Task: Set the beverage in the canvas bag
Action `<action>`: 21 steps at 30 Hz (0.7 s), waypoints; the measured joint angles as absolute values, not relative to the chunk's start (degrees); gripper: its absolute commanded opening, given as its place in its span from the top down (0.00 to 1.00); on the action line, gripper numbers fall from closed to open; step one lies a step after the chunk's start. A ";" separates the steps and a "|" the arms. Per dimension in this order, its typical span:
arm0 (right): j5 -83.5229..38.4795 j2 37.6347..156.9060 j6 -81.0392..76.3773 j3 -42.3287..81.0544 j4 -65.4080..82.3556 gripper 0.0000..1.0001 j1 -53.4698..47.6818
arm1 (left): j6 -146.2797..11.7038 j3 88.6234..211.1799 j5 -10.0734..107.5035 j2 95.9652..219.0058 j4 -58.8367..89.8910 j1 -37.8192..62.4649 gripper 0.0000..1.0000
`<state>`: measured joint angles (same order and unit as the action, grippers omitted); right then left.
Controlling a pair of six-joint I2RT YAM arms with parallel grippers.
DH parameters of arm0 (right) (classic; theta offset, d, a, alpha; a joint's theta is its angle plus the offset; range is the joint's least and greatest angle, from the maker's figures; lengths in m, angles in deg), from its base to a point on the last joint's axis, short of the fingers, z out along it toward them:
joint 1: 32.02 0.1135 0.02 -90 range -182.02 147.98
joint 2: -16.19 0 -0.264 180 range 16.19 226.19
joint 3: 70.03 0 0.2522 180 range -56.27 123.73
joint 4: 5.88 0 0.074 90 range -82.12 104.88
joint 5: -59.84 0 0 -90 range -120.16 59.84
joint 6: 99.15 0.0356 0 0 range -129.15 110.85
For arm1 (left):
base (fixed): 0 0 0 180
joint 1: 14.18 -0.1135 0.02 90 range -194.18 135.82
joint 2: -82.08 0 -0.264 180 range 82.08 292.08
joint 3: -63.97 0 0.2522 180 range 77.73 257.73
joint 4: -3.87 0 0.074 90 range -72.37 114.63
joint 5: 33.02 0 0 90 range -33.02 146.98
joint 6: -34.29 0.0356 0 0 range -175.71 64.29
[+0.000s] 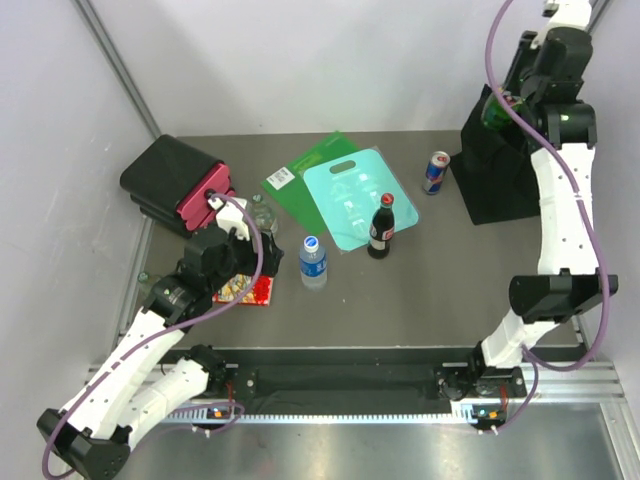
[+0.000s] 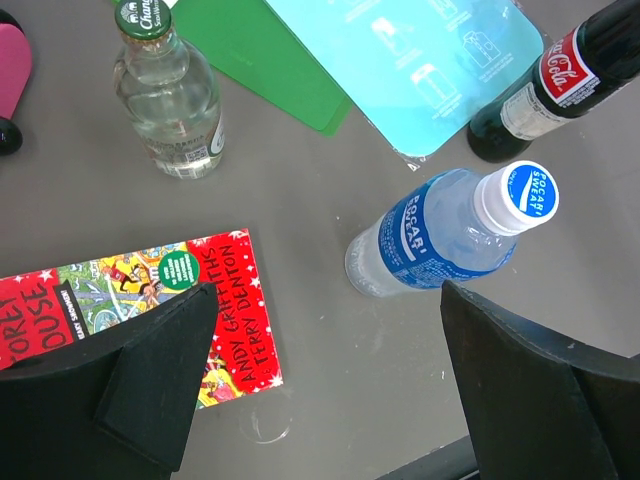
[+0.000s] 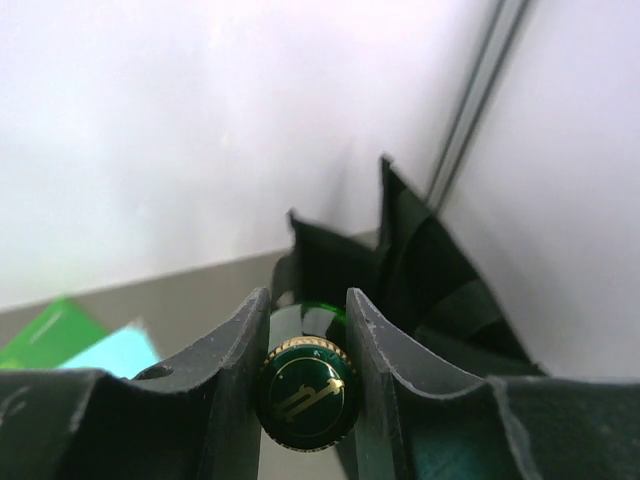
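Note:
My right gripper (image 1: 521, 68) is shut on the neck of a green glass bottle (image 1: 490, 118) with a green and gold cap (image 3: 305, 393). It holds the bottle over the open top of the black canvas bag (image 1: 497, 178), which stands at the back right. In the right wrist view the bag's upright sides (image 3: 440, 290) rise just beyond my right gripper (image 3: 307, 300). My left gripper (image 1: 258, 262) is open and empty. It hovers well above the table (image 2: 330, 300), between a red book (image 2: 130, 300) and a Pocari Sweat bottle (image 2: 450, 230).
A cola bottle (image 1: 381, 228), the Pocari Sweat bottle (image 1: 313, 262) and a clear bottle with a green cap (image 2: 170, 95) stand mid-table. A Red Bull can (image 1: 436, 172) stands left of the bag. Green and teal boards (image 1: 350, 195) lie behind. A black case with a red edge (image 1: 180, 183) sits far left.

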<state>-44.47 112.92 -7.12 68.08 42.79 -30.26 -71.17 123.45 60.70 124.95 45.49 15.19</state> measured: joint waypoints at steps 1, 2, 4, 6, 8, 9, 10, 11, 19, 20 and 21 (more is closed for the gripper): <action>-44.47 113.18 -7.21 68.37 42.18 1.00 -30.98 | -71.13 123.45 60.70 124.95 45.49 15.19 0.03; -44.36 113.46 -7.41 68.39 41.09 1.00 -32.14 | -71.02 123.45 60.72 124.95 45.47 15.19 0.03; -43.88 113.94 -7.71 68.39 39.01 1.00 -33.82 | -70.98 123.42 60.90 124.95 45.47 15.19 0.03; -43.03 114.80 -8.09 68.39 36.72 1.00 -35.49 | -70.95 123.40 60.94 124.93 45.47 15.19 0.03; -42.04 115.96 -8.15 68.39 34.49 1.00 -36.97 | -70.95 123.38 60.94 124.93 45.47 15.21 0.03; -41.56 116.72 -8.15 68.39 33.48 1.00 -37.61 | -70.95 123.36 60.94 124.93 45.47 15.23 0.03; -41.12 117.35 -8.50 68.39 32.70 1.00 -38.04 | -70.95 123.36 60.97 124.93 45.47 15.25 0.03; -40.38 118.36 -9.11 68.39 31.82 1.00 -38.55 | -70.93 123.34 60.97 124.93 45.47 15.25 0.03; -35.99 124.94 -11.34 67.84 27.50 1.00 -39.86 | -70.93 123.34 61.38 124.97 45.47 15.25 0.03; -35.24 125.66 -11.56 67.84 27.01 1.00 -39.92 | -70.93 123.34 61.38 124.97 45.47 15.25 0.03; -34.50 126.36 -11.56 67.84 26.71 1.00 -39.92 | -70.91 123.34 61.40 125.00 45.47 15.25 0.03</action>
